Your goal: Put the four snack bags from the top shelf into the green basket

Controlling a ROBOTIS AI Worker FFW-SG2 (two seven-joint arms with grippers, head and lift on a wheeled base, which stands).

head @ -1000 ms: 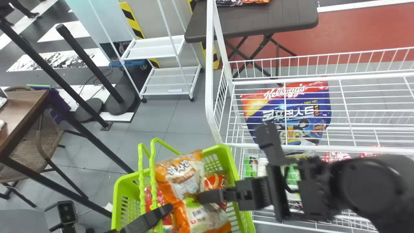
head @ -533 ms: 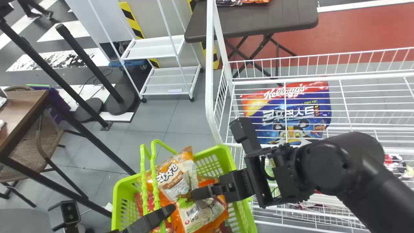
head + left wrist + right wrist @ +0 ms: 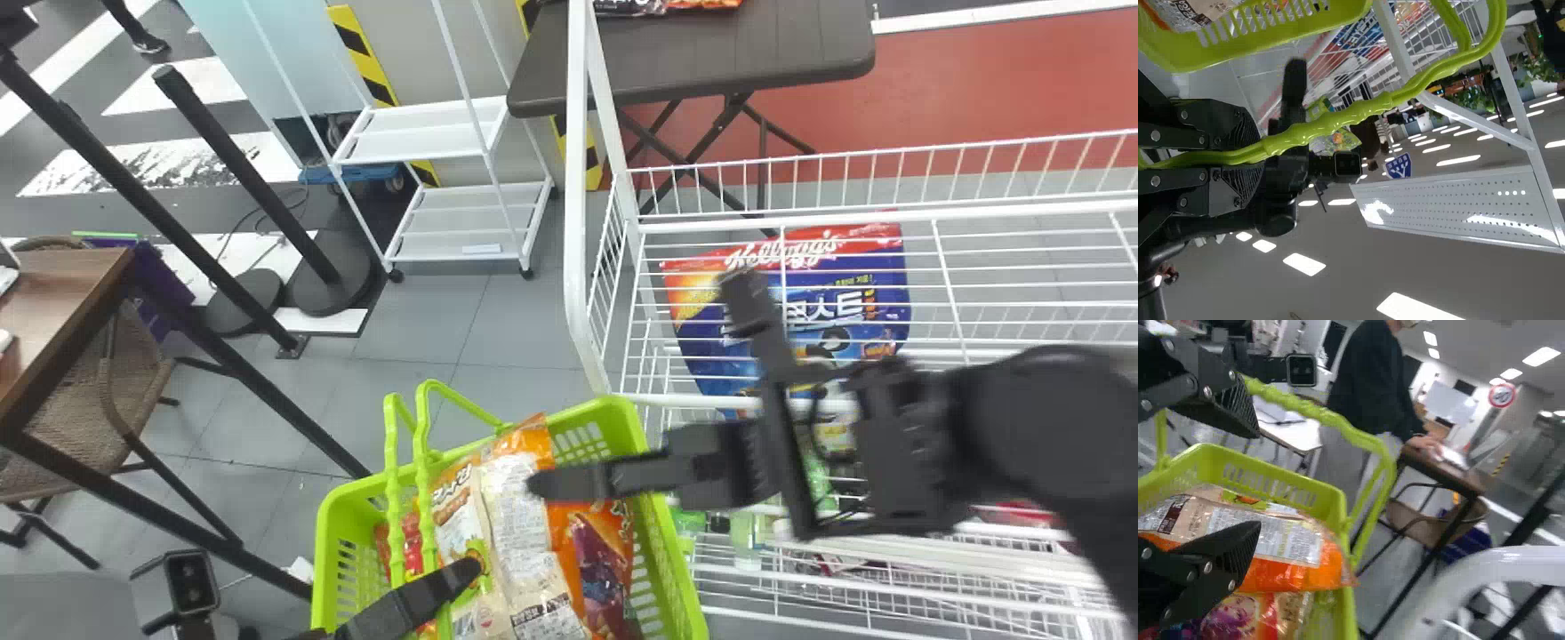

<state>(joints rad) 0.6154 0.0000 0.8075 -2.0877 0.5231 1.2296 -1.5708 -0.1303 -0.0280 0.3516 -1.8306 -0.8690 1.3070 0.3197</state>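
Observation:
The green basket [image 3: 662, 569] holds several snack bags. Uppermost lies an orange-and-white bag [image 3: 524, 542], its printed back partly turned up; beside it is an orange bag with a purple print [image 3: 609, 560], and a red bag [image 3: 411, 542] shows behind the handle. Over the bags is my right gripper [image 3: 536, 484]. In the right wrist view my right gripper [image 3: 1245, 477] stands open, one finger close above the orange-and-white bag [image 3: 1285, 543]. At the basket's handle sits my left gripper [image 3: 458, 582]; in the left wrist view the left gripper [image 3: 1248, 155] is shut on the green handle [image 3: 1358, 112].
Right of the basket rises a white wire rack [image 3: 587, 267], its post near the basket's rim. Through its wires a blue-and-red bag [image 3: 800, 302] and bottles show. A brown desk [image 3: 53, 302] is at the left, a dark folding table [image 3: 711, 53] behind.
My right gripper has left the orange-and-white bag and drawn back up the head view. That bag has turned over onto its side and lies differently in the basket. The left gripper has kept still.

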